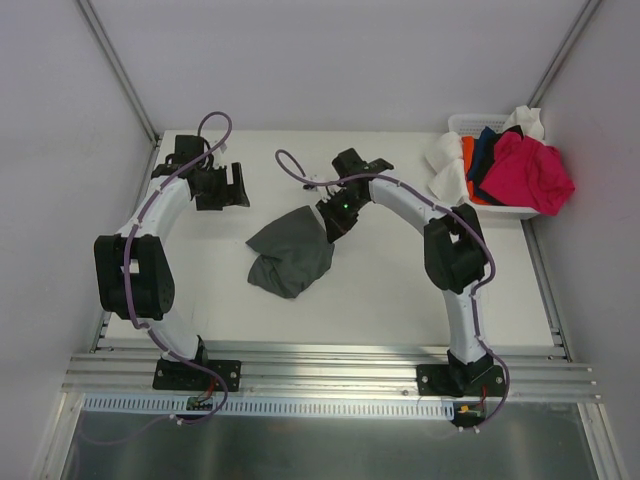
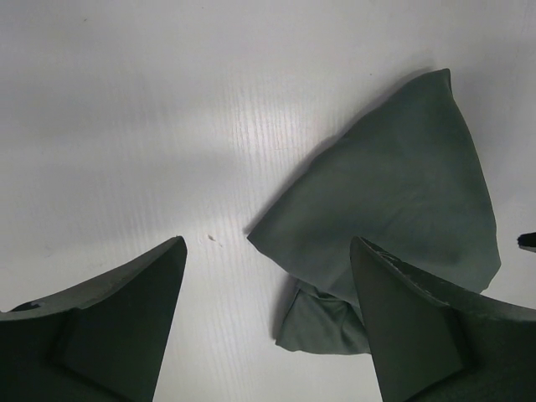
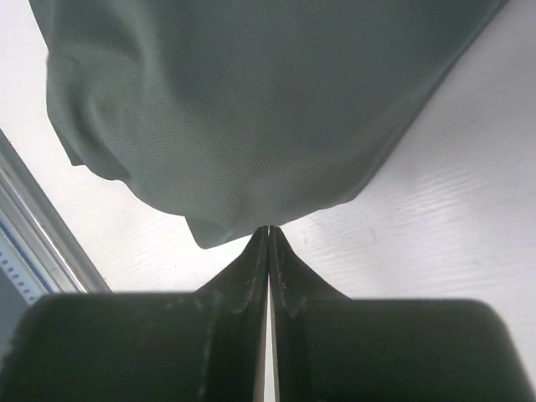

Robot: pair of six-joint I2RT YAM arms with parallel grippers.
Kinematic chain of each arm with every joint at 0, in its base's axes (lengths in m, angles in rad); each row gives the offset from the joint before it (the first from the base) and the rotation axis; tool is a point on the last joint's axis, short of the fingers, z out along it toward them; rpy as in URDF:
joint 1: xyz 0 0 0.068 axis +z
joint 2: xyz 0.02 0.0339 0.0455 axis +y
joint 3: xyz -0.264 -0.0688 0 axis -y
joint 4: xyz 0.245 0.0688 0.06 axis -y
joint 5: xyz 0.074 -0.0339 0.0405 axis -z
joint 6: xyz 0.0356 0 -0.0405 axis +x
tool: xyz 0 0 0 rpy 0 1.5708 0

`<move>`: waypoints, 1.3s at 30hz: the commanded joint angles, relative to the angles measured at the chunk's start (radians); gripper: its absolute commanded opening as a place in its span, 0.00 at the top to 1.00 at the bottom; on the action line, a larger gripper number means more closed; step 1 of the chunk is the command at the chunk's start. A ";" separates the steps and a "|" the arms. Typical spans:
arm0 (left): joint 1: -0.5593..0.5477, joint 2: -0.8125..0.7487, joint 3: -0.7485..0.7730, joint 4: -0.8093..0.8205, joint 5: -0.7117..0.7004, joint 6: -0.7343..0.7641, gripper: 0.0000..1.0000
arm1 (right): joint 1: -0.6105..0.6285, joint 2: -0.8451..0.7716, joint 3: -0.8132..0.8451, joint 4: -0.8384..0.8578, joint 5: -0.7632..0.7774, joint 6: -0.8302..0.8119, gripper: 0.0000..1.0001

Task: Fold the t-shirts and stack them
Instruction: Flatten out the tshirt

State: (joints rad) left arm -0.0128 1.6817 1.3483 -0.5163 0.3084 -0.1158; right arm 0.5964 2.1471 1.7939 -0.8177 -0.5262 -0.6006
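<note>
**Status.** The grey t-shirt (image 1: 290, 255) lies crumpled at the middle of the table (image 1: 400, 300), not yet spread or folded. The right gripper (image 1: 335, 226) is at its far right corner, fingers pressed fully together on nothing, just above the hem. The left gripper (image 1: 222, 187) hovers near the far left of the table, jaws wide apart, holding nothing. The other t-shirts (image 1: 525, 170) are heaped in the basket (image 1: 455, 125) at the far right corner.

**Hazards.**
- The right gripper has no bite yet. If you lift or drag quickly, expect the hem to slip from the fingertips.
- The shirt is bunched on itself. Pulling from one corner alone will probably drag the whole bundle rather than open it.
- The left jaws point at bare table beside the cloth. Closing there would catch nothing.

**View comparison.**
- Only the right wrist view shows that no cloth sits between the closed fingertips.
- The left wrist and top views both show the corner lying flat and a fold tucked beneath.
- Only the top view shows both arms, the basket and the shirt's place on the table.
</note>
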 commanded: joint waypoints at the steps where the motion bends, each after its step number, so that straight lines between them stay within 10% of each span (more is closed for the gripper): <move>1: 0.001 -0.022 0.031 0.013 -0.014 -0.008 0.20 | -0.012 -0.121 0.067 -0.009 0.023 -0.051 0.99; 5: 0.001 -0.030 0.029 0.016 -0.014 -0.002 0.16 | -0.014 -0.150 0.044 -0.001 0.005 -0.013 0.42; 12: 0.007 -0.028 0.026 0.018 -0.035 -0.004 0.13 | 0.026 -0.041 0.038 0.011 -0.101 0.034 0.36; 21: 0.030 -0.065 -0.008 0.019 -0.055 0.002 0.12 | 0.034 0.080 0.110 0.022 -0.090 0.030 0.54; 23: 0.030 -0.076 -0.011 0.019 -0.054 0.004 0.12 | 0.034 0.070 0.107 0.020 -0.071 0.019 0.99; 32: 0.034 -0.096 -0.034 0.030 -0.103 -0.035 0.20 | -0.001 -0.206 0.254 -0.040 0.161 -0.093 0.99; 39: 0.080 -0.073 0.035 0.041 0.012 -0.036 0.01 | -0.093 -0.277 0.361 0.098 0.339 -0.038 1.00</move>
State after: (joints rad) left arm 0.0441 1.6310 1.3270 -0.4923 0.2577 -0.1432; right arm 0.5320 1.9095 2.1071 -0.7830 -0.3061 -0.6476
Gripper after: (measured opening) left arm 0.987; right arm 0.031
